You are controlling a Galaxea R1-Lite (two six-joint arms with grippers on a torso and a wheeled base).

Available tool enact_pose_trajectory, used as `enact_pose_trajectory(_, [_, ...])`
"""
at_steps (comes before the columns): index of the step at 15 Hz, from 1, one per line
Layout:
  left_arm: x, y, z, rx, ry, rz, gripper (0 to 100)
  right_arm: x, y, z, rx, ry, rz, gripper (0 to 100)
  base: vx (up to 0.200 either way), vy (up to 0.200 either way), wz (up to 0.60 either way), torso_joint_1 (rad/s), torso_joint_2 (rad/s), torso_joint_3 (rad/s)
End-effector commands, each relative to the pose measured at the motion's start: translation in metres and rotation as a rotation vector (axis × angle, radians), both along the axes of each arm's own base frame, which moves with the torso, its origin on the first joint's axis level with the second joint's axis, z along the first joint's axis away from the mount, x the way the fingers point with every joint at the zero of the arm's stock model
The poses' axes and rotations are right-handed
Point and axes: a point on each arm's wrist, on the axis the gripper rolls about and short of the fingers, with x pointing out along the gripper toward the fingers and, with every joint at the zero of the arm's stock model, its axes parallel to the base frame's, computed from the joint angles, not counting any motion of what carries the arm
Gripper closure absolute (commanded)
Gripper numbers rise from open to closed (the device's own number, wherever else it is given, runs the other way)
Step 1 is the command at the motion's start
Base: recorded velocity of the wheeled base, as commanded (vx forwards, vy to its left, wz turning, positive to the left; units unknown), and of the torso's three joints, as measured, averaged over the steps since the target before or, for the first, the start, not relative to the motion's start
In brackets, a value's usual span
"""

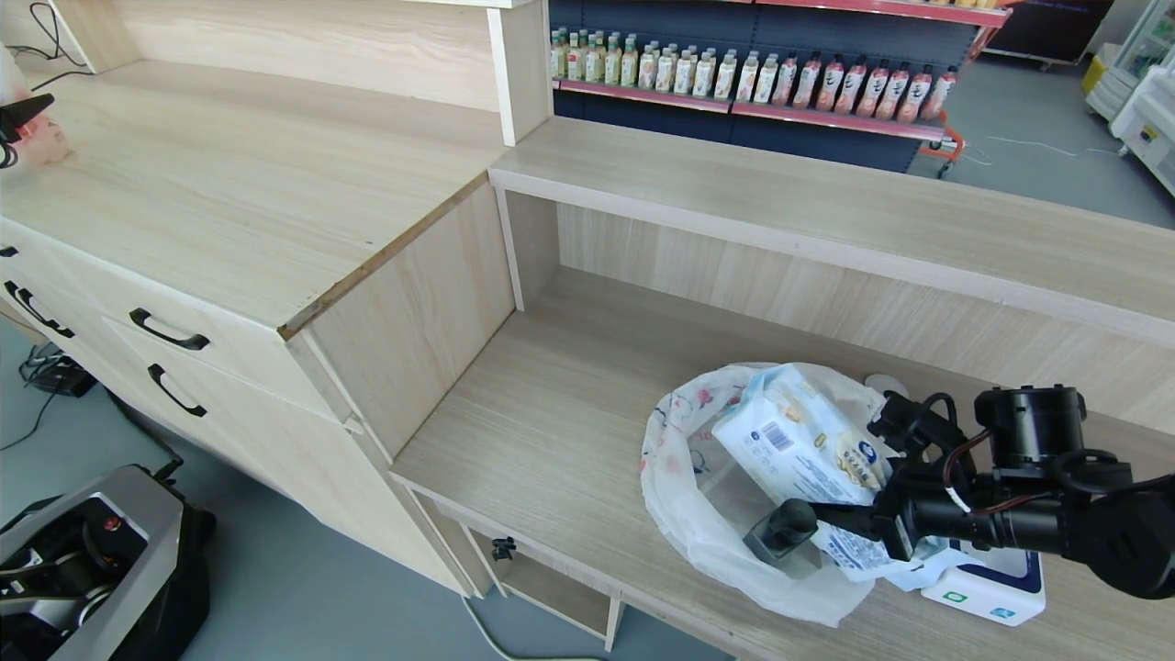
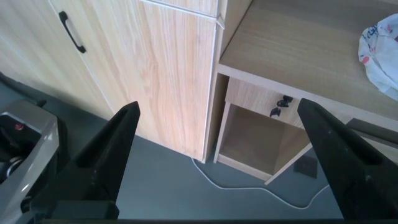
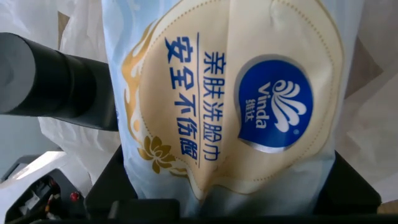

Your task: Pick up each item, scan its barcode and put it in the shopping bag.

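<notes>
White and blue plastic wraps the tissue pack (image 1: 812,459), and you find it clamped in your right gripper (image 3: 230,155): the two dark fingers (image 3: 351,186) press on both sides of its lower end. In the head view the pack stands tilted over the open mouth of the shopping bag (image 1: 684,514), and its barcode (image 1: 777,437) is turned up toward the camera. The bag is of thin white plastic with small red prints, and it lies on the lower wooden counter (image 1: 551,413). Whether the pack touches the inside of the bag, you cannot tell. A short black cylinder (image 1: 780,532) shows just beside the pack at the near rim of the bag; what it is, the views do not tell. A white box (image 1: 987,592) with a blue top sits on the counter just beside the bag, under the right arm. Your left gripper (image 2: 217,106) hangs low, well apart from the bag, over the grey floor (image 2: 161,180) beside the cabinet (image 2: 168,74), and its fingers stand wide apart.
</notes>
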Motion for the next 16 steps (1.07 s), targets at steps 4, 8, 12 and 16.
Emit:
enact_pose_trajectory(4, [0.0, 0.0, 0.0, 0.0, 0.0, 0.001, 0, 0.013, 0.012, 0.005, 0.033, -0.034, 0.03, 100, 0.0, 0.0, 0.0, 0.0, 0.0, 0.0])
enact_pose_trajectory(8, [0.0, 0.0, 0.0, 0.0, 0.0, 0.001, 0, 0.022, 0.02, 0.006, 0.089, -0.035, 0.04, 100, 0.0, 0.0, 0.0, 0.0, 0.0, 0.0])
enact_pose_trajectory(12, [0.0, 0.0, 0.0, 0.0, 0.0, -0.001, 0, 0.032, 0.025, -0.001, 0.095, -0.046, 0.048, 100, 0.0, 0.0, 0.0, 0.0, 0.0, 0.0])
enact_pose_trajectory(16, [0.0, 0.0, 0.0, 0.0, 0.0, -0.001, 0, 0.042, 0.026, -0.012, 0.096, -0.056, 0.047, 100, 0.0, 0.0, 0.0, 0.0, 0.0, 0.0])
